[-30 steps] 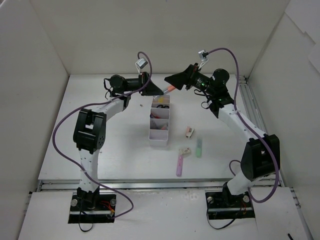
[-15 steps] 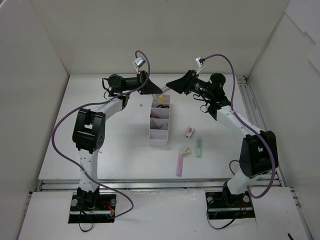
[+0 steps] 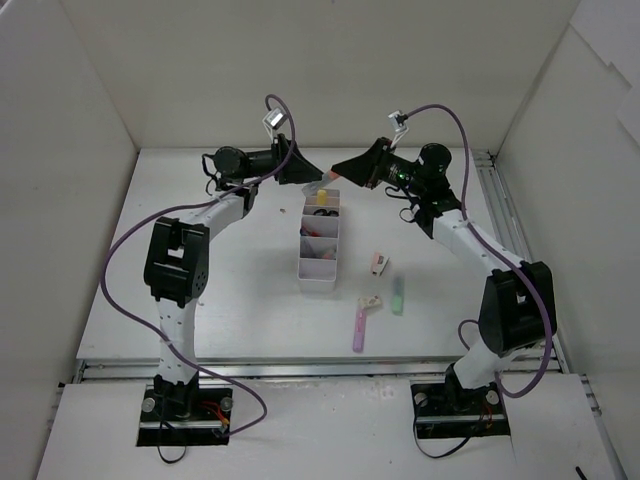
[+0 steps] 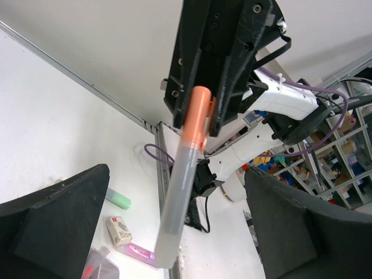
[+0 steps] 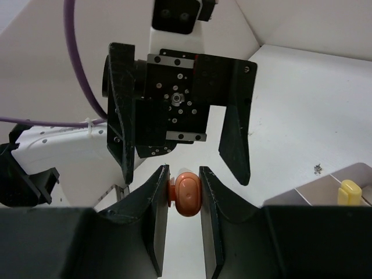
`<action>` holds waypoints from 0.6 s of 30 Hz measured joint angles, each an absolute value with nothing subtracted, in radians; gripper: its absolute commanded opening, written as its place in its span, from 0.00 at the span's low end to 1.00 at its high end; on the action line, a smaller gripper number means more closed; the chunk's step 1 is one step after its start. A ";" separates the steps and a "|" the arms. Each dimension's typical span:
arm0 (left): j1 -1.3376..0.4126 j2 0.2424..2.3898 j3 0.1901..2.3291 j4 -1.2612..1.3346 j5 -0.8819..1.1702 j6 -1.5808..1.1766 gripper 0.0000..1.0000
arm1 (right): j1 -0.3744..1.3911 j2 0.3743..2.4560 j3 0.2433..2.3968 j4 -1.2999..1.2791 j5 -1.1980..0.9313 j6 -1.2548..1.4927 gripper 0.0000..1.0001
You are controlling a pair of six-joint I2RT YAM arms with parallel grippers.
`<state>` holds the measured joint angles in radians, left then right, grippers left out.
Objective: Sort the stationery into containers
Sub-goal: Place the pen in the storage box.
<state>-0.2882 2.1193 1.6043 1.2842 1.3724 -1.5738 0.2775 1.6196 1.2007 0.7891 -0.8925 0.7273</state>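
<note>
Above the far end of the tray [image 3: 318, 285], the left gripper [image 3: 308, 172] had just spread wide, releasing the orange-capped marker [image 4: 185, 157] to the right gripper [image 5: 183, 174], now pinching its cap, handover apparently complete.

Bright, diffuse light left only faint shadows beside the narrow white plastic organiser tray [image 3: 318, 272]; wrist-view foregrounds looked soft.

Marker [image 4: 181, 192]: orange cap, frosted pale barrel. Black: left gripper [image 3: 314, 177], right gripper [image 5: 183, 193]. Tray [image 3: 319, 276]: white, with a yellow cap [image 5: 350, 192] inside. Table [image 3: 220, 290]: white. Highlighters: one green [image 3: 398, 294], one purple [image 3: 359, 330]. Eraser [image 3: 380, 264]: white and pink. Cables [image 3: 115, 270]: purple.
</note>
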 measured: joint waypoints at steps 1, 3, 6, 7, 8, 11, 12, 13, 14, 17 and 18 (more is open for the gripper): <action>-0.286 2.119 1.605 1.282 1.367 -1.576 0.99 | 0.278 1.620 1.204 0.788 -0.897 0.719 0.00; -0.275 2.119 1.604 1.281 1.360 -1.576 0.99 | 0.280 1.620 1.213 0.783 -0.902 0.702 0.00; -0.233 2.104 1.575 1.280 1.348 -1.579 1.00 | 0.266 1.620 1.239 0.762 -0.904 0.670 0.00; -0.215 2.090 1.552 1.277 1.343 -1.580 0.99 | 0.259 1.622 1.257 0.735 -0.904 0.647 0.00; -0.193 2.074 1.526 1.275 1.338 -1.576 1.00 | 0.251 1.627 1.285 0.696 -0.898 0.614 0.00; -0.124 2.017 1.449 1.266 1.324 -1.529 0.99 | 0.244 1.639 1.375 0.518 -0.843 0.474 0.00; -0.101 1.991 1.425 1.260 1.317 -1.494 0.99 | 0.244 1.642 1.412 0.444 -0.815 0.416 0.00; -0.081 1.969 1.409 1.246 1.311 -1.459 0.99 | 0.244 1.645 1.444 0.383 -0.785 0.364 0.00; -0.058 1.937 1.402 1.171 1.295 -1.403 0.99 | 0.246 1.649 1.477 0.318 -0.754 0.307 0.00; -0.019 1.823 1.430 0.749 1.148 -1.088 0.99 | 0.248 1.670 1.562 0.162 -0.690 0.150 0.00; -0.019 1.795 1.474 0.584 1.068 -0.970 1.00 | 0.248 1.682 1.584 0.125 -0.680 0.107 0.00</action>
<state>-0.0189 1.7954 1.4738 0.5838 1.0679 -0.9695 0.2481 1.6817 1.5841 0.1249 -0.6800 0.1074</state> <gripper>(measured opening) 0.995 0.216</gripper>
